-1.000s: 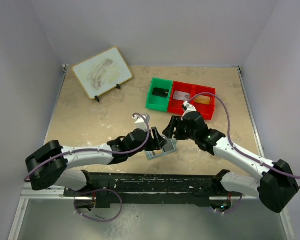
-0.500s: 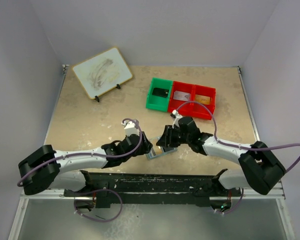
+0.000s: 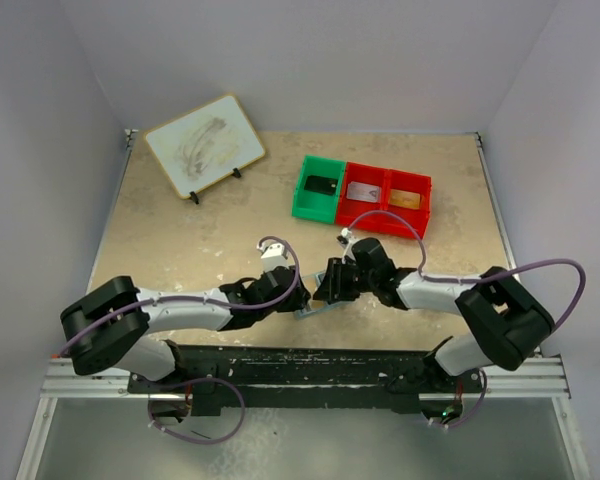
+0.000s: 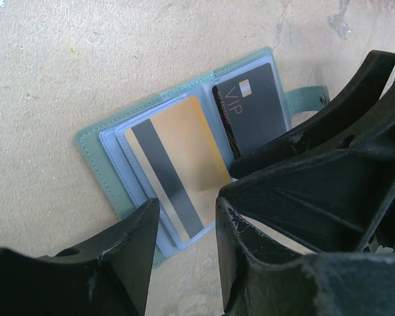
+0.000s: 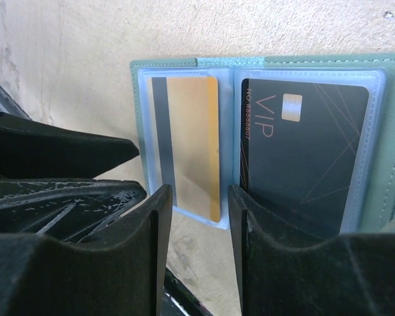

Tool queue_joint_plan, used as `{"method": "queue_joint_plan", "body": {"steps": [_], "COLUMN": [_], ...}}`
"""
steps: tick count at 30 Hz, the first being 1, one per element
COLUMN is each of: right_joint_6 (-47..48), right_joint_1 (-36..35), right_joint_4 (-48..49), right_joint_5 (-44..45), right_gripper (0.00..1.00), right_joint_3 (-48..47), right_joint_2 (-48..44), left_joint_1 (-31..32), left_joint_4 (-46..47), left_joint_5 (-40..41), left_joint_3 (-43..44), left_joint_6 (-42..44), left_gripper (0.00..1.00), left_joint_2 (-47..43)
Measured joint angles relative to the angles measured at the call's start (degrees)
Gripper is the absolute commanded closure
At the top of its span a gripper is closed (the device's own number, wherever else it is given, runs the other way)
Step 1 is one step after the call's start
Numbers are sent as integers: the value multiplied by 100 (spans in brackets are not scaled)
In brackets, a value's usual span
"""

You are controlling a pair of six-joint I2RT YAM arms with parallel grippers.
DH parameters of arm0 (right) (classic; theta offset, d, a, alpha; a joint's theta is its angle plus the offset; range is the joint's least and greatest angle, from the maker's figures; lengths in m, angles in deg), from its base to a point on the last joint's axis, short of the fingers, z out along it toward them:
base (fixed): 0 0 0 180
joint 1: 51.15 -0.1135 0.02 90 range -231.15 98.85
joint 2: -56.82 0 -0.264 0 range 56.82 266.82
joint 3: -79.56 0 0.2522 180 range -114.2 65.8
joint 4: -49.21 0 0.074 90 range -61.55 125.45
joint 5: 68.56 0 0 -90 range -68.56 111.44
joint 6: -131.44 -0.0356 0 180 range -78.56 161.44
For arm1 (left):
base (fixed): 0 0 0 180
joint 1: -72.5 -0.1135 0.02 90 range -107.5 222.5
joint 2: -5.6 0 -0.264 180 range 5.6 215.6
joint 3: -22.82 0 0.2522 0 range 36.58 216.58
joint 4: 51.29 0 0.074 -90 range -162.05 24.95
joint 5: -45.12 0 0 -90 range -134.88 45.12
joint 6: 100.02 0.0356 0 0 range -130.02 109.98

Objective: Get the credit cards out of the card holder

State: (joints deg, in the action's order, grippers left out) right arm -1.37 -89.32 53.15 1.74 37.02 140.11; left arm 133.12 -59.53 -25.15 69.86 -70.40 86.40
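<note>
The card holder (image 5: pixel 184 63) lies open on the table, grey-green rim and pale blue sleeves up. Its left sleeve holds a gold card (image 5: pixel 192 131) with a dark stripe. Its right sleeve holds a black VIP card (image 5: pixel 309 151). My right gripper (image 5: pixel 199 197) is open, its fingers straddling the near edge of the gold card's sleeve. My left gripper (image 4: pixel 186 210) is open too, at the same sleeve's corner, with the holder (image 4: pixel 95 141), gold card (image 4: pixel 178 155) and black card (image 4: pixel 253 108) ahead. In the top view both grippers, left (image 3: pixel 296 290) and right (image 3: pixel 327 284), meet over the holder (image 3: pixel 308 311), mostly hiding it.
A green bin (image 3: pixel 318 187) with a black card and a red double bin (image 3: pixel 387 200) with a grey and an orange card stand at the back right. A white board on a stand (image 3: pixel 204 145) is at the back left. Walls enclose the table.
Both grippers have come lower and closer together over the card holder. The right arm has folded in, its elbow drawn nearer. The left wrist has shifted slightly left.
</note>
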Motion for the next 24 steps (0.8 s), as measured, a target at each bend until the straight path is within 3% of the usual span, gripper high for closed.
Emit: {"method": "queue_joint_plan", "body": {"steps": [12,17,24], "right_joint_6": [-352,-726,-1152], "right_joint_1": [33,44,127], "right_joint_4": [817,1360,1860], "right_joint_5": [-85,-85,-131], "right_gripper": [64,70,70], "right_joint_3": [407,713,1016], "right_joint_2": [44,44,44], "left_joint_1": [2,2,4], "left_joint_4": [144,122,-212], "left_joint_5": [-9,-2,31], "left_joint_3": [4,26,168], "left_joint_6": [0,55,197], "left_gripper": [82,84,85], "left_joint_2": [321,363,363]}}
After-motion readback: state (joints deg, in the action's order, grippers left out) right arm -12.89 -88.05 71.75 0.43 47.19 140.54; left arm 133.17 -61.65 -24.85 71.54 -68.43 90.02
